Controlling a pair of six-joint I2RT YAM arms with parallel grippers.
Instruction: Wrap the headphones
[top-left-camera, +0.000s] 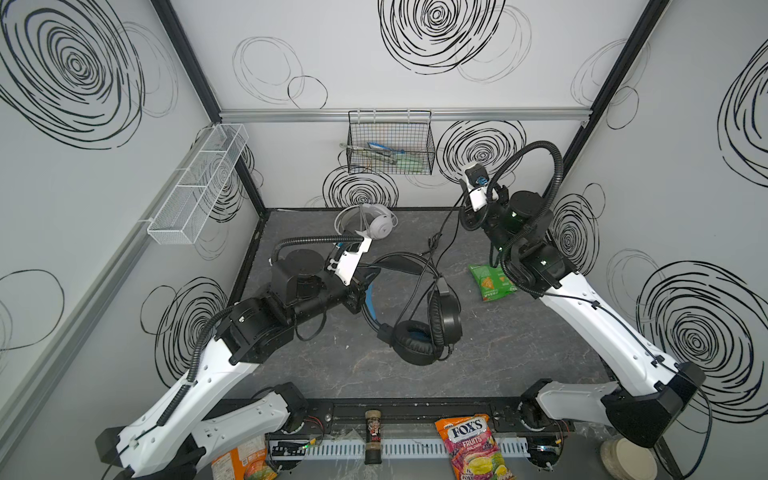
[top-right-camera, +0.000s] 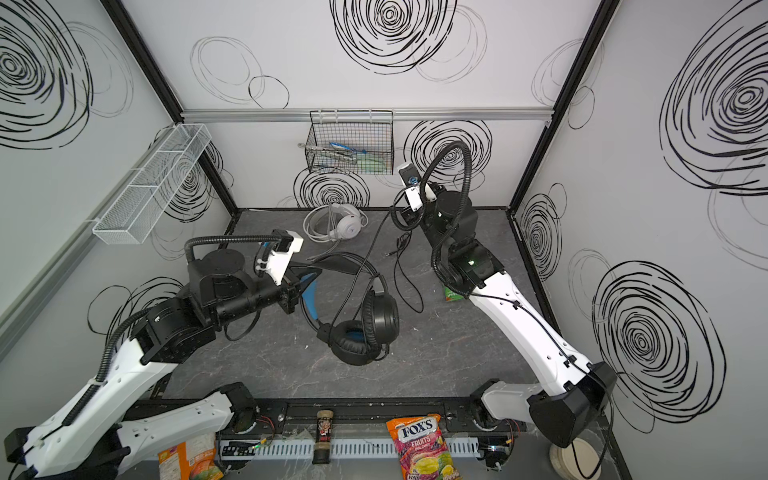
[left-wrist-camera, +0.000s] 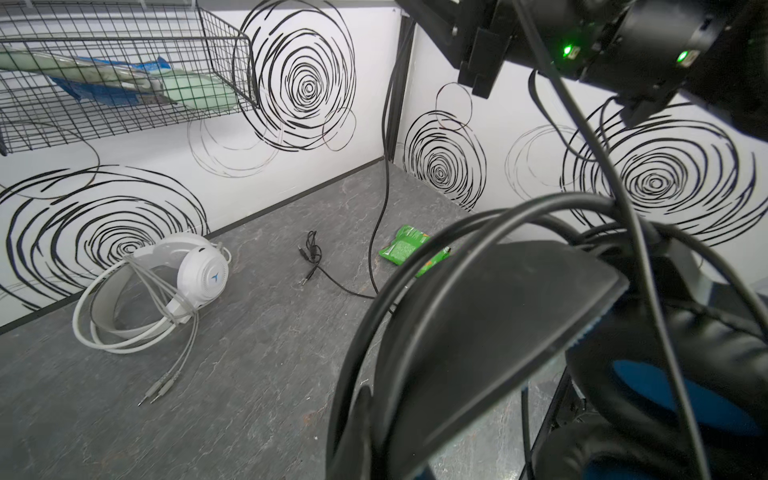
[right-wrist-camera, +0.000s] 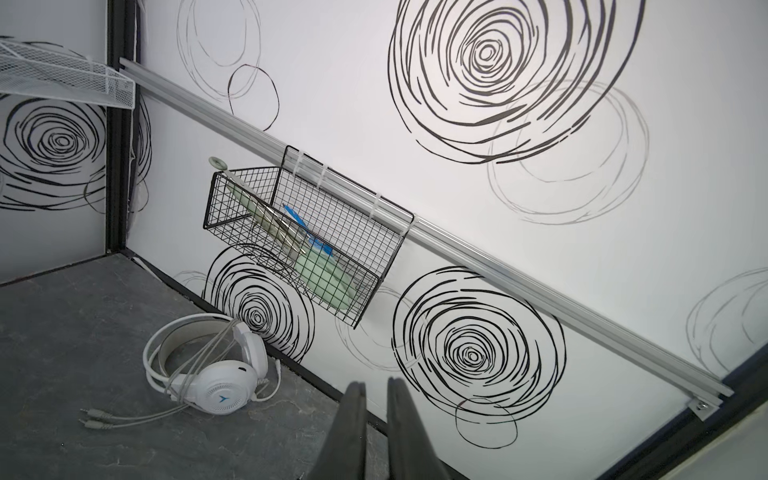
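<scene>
The black headphones (top-left-camera: 415, 340) (top-right-camera: 353, 340) hang above mid-table, earcups down toward the front. My left gripper (top-left-camera: 365, 282) (top-right-camera: 297, 286) (left-wrist-camera: 374, 436) is shut on their blue-lined headband (left-wrist-camera: 478, 324). Their black cable (top-left-camera: 446, 224) (left-wrist-camera: 384, 187) rises to my right gripper (top-left-camera: 464, 210) (top-right-camera: 397, 212) (right-wrist-camera: 376, 380), which hangs high at the back right. Its fingers stand almost together, and the cable drapes from it, with the plugs (left-wrist-camera: 309, 253) on the table. The white headphones (top-left-camera: 380, 224) (top-right-camera: 347, 226) (left-wrist-camera: 199, 270) (right-wrist-camera: 224, 390) rest by the back wall, cable looped round the headband.
A green snack bag (top-left-camera: 488, 282) lies under the right arm. A black wire basket (top-left-camera: 390, 145) hangs on the back wall and a white mesh shelf (top-left-camera: 199, 183) on the left wall. A Fox's candy bag (top-left-camera: 471, 444) and a bottle (top-left-camera: 372, 436) sit past the front rail.
</scene>
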